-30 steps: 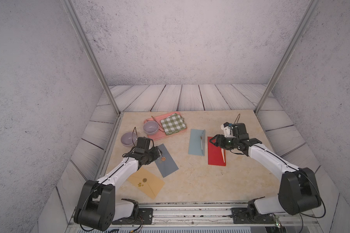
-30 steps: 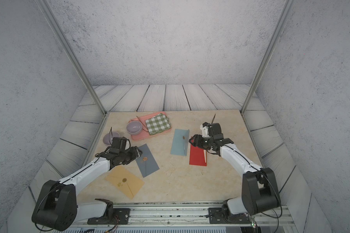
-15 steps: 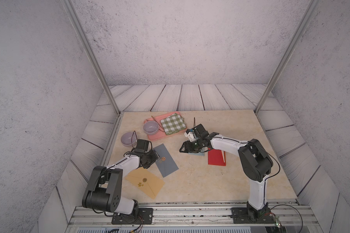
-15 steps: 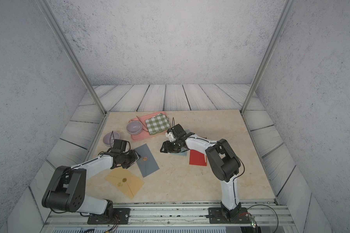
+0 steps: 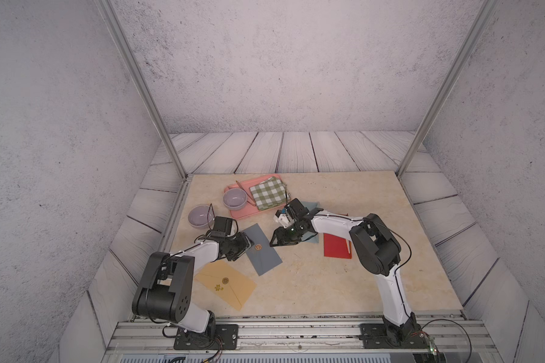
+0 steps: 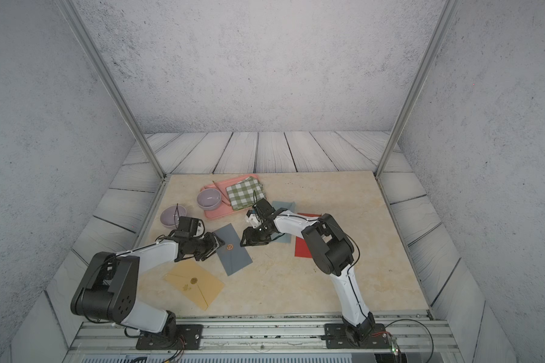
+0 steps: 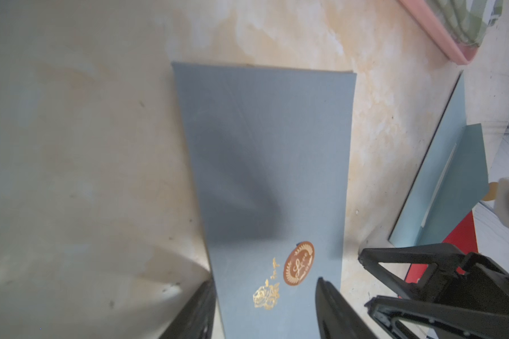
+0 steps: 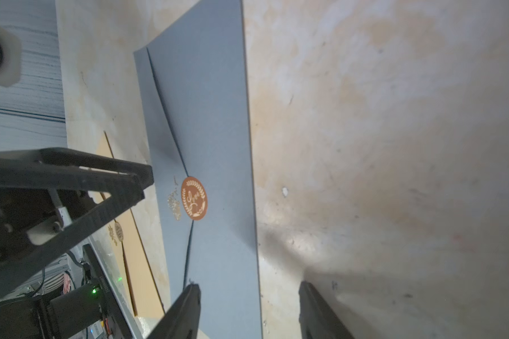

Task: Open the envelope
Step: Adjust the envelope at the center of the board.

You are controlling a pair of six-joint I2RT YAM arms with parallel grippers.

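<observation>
Step in hand: approach. Nothing is gripped yet.

The grey envelope (image 5: 261,250) lies flat on the surface (image 5: 312,283), between the two hands and still shut. The brown seal (image 8: 193,198) sits on the flap point, and the flap seam runs out both ways from it.

The left hand (image 7: 265,281) is low over the envelope's left long edge. Its fingers are apart, one at the paper's edge and one above the paper, clamping nothing. The right hand (image 8: 249,284) is at the opposite long edge. It is spread too, one finger over the paper and one over bare surface, and empty. In a top view the hands face each other across the seal, left hand (image 5: 244,243) and right hand (image 5: 272,242), close but not touching.

The tan envelope (image 5: 225,284), red envelope (image 5: 337,246) and teal one (image 6: 283,206) are out of play. I read grey as the target because both hands aim at it.

Next, as I judge it, one hand pins the body flat. The other brings a fingertip in shallow at the seam by the seal, gets under the flap and peels it up.

The paper is thin and lies flush, so coming in too steep will just shove the envelope along. I need the pin down first, then slide under. The seal may hold, so I expect to need a firm lift.
</observation>
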